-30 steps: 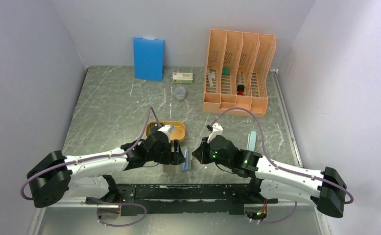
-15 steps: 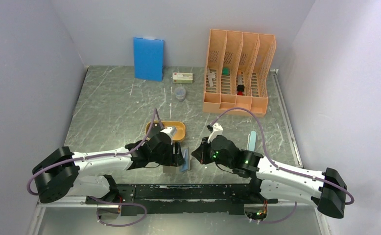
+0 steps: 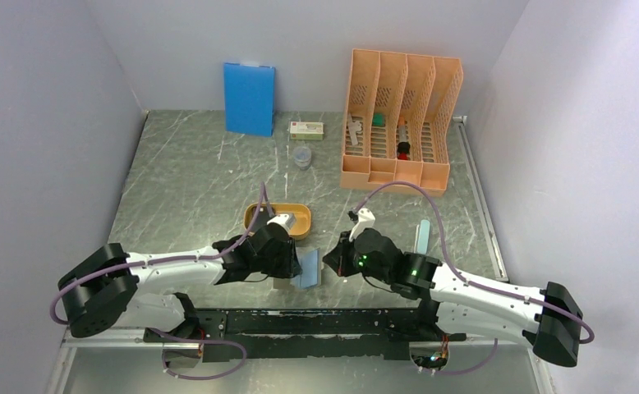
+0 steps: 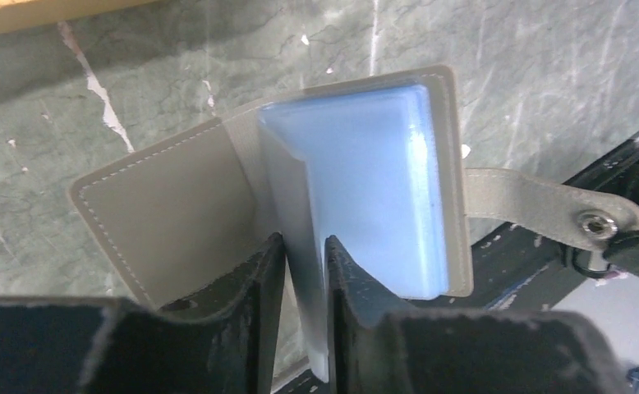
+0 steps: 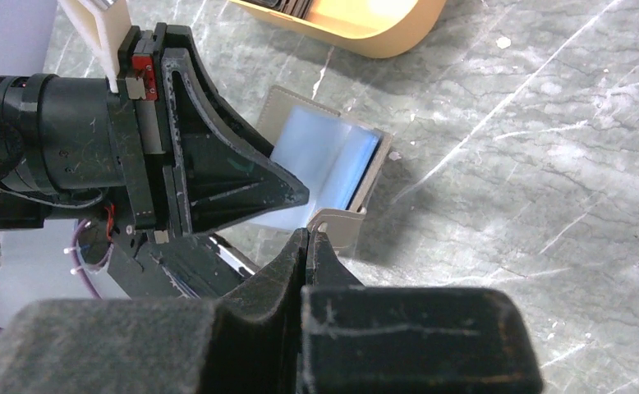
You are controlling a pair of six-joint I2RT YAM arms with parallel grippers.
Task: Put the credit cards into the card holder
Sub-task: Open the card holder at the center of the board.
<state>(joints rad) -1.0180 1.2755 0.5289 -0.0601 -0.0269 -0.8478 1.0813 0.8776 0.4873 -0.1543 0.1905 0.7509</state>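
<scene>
Lying open near the front edge of the tabletop [image 3: 193, 180], the grey card holder [image 4: 168, 205] shows its pale blue pockets [image 4: 382, 189] between the two arms. The left pincer [image 4: 304, 246], narrowed, is closing on one blue pocket leaf, which stands upright between its fingers. The right pincer [image 5: 308, 240] is closed tight, its tips at the holder's snap strap [image 4: 538, 201]; whether it grips the strap is unclear. Dark credit cards [image 5: 287, 6] sit in an orange tray [image 5: 382, 37] just beyond.
</scene>
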